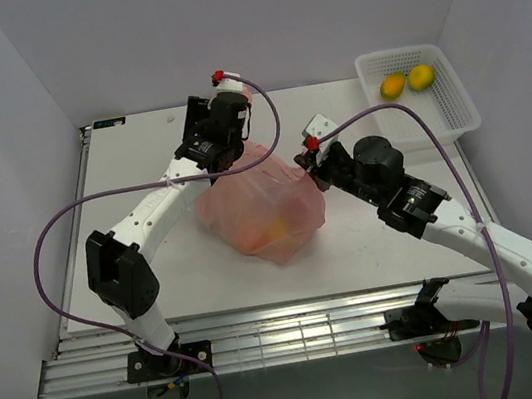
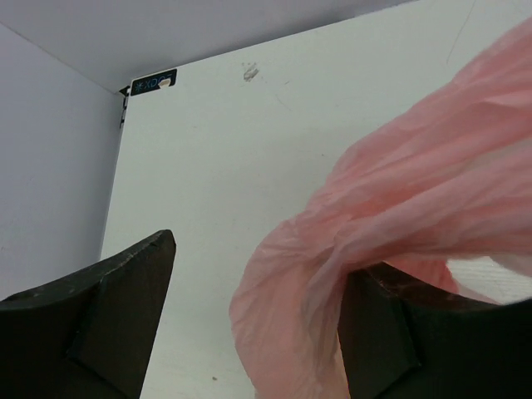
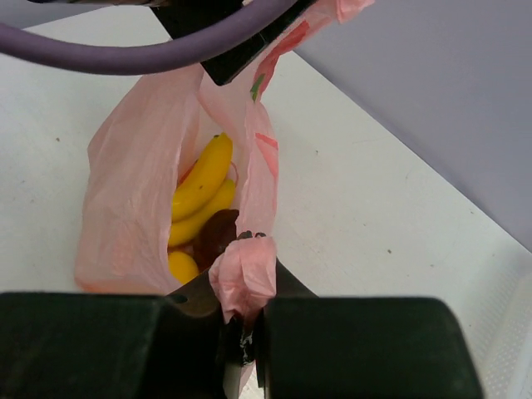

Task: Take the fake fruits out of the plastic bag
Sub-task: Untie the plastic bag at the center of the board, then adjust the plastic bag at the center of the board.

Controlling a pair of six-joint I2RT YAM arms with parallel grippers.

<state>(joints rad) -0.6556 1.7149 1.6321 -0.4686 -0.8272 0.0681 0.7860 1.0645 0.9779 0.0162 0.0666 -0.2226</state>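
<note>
The pink plastic bag [image 1: 263,210] lies mid-table with its mouth held up. In the right wrist view the bag [image 3: 133,191] stands open and shows yellow bananas [image 3: 204,179], a dark purple fruit [image 3: 218,237] and a lemon [image 3: 183,266] inside. My right gripper [image 1: 310,167] is shut on a bunched edge of the bag [image 3: 243,316]. My left gripper [image 1: 224,160] is at the bag's far rim. Its jaws are wide open [image 2: 258,332], with the bag film [image 2: 399,208] draped over the right finger [image 2: 432,341] and hanging between the fingers.
A white mesh basket [image 1: 453,104] stands at the back right with an orange-yellow fruit [image 1: 392,86] and a lemon [image 1: 420,77] in it. Purple cables loop from both arms. Walls close in the left, back and right sides.
</note>
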